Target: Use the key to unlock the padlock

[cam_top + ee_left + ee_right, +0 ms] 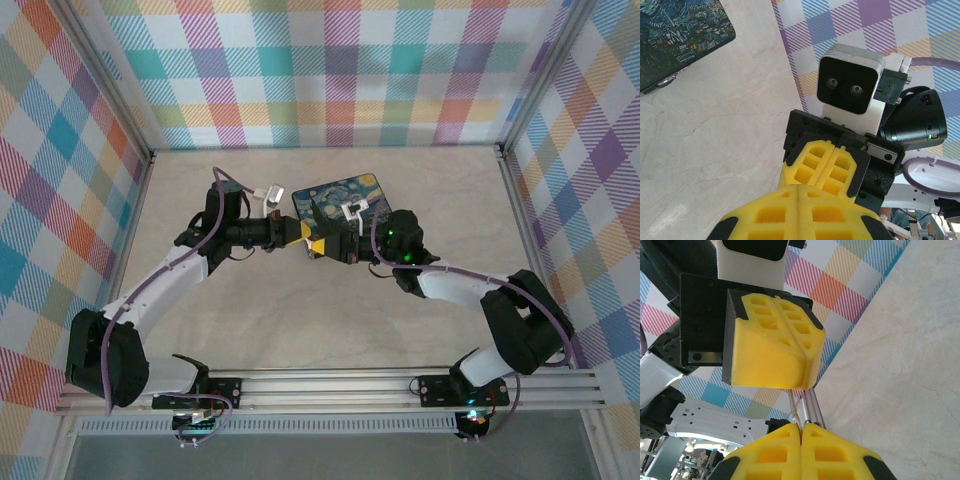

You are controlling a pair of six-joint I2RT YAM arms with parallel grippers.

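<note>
My two grippers meet tip to tip above the table, just in front of the starry-night box (pixel 340 196). In the right wrist view a thin silvery key (pixel 795 407) spans the short gap between them. Its lower end is pinched in my right gripper (pixel 801 428), which is shut on it. Its upper end runs into the closed tips of my left gripper (pixel 796 386). From the left wrist view, the left gripper (pixel 799 186) is shut and faces the right gripper (pixel 827 162) end-on. The key cannot be seen there. The padlock is hidden.
The box (pixel 680 40) lies flat behind the grippers, its dark front edge facing them. Pale marble tabletop (pixel 300 330) stretches open toward the arm bases. Plaid walls (pixel 330 70) close the back and both sides, with an aluminium rail (pixel 330 385) along the near edge.
</note>
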